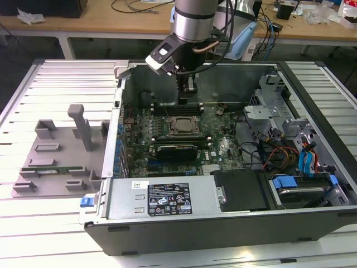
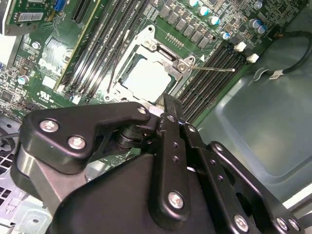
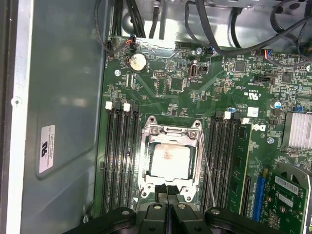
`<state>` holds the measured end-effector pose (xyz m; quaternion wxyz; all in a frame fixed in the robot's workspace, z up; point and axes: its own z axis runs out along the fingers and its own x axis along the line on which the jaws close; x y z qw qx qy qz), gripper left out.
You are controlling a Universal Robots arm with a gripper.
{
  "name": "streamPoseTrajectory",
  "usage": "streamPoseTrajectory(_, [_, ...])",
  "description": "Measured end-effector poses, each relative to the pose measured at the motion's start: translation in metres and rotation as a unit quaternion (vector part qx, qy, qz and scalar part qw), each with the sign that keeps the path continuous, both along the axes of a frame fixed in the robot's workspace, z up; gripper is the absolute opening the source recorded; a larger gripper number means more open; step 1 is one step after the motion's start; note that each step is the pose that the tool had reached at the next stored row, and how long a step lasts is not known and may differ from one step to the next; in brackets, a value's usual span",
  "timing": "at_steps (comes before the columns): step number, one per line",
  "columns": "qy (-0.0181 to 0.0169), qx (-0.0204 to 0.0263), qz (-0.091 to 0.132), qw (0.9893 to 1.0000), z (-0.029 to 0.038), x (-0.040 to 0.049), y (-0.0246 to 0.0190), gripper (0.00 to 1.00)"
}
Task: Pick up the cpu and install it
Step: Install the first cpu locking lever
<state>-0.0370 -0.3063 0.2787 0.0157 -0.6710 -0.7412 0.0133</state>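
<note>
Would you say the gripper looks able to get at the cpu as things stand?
Probably yes. The gripper hangs just over the motherboard, with its tip at the edge of the socket frame. The cpu lies flat inside that frame with its metal top uncovered. The memory slots alongside stand mostly empty, but the socket's wire levers rise beside it.

In the first wrist view the cpu (image 3: 169,161) lies flat in the socket frame (image 3: 170,130) on the green motherboard (image 3: 204,97), with black memory slots (image 3: 119,156) on either side of it. The gripper (image 3: 167,204) hangs just beside the frame's edge (its fingertips pressed together, nothing between them). A round coin battery (image 3: 137,62) sits near the board's far edge.
</note>
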Motion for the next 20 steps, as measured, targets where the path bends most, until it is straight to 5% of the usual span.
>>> streamPoseTrajectory(6, [0.0000,0.0000,0.059,0.9982,0.0000,0.0000,0.0000,0.11])
streamPoseTrajectory(9, [0.0000,0.0000,0.089,0.9960,0.0000,0.0000,0.0000,0.11])
streamPoseTrajectory(11, [0.0000,0.0000,0.124,0.9923,0.0000,0.0000,0.0000,0.11])
streamPoseTrajectory(12, [0.0000,0.0000,0.147,0.9892,0.0000,0.0000,0.0000,0.11])
streamPoseTrajectory(15, [0.0000,0.0000,0.169,0.9856,0.0000,0.0000,0.0000,0.11])
streamPoseTrajectory(17, [0.0000,0.0000,0.191,0.9816,0.0000,0.0000,0.0000,0.11])
streamPoseTrajectory(20, [0.0000,0.0000,0.227,0.9740,0.0000,0.0000,0.0000,0.11])
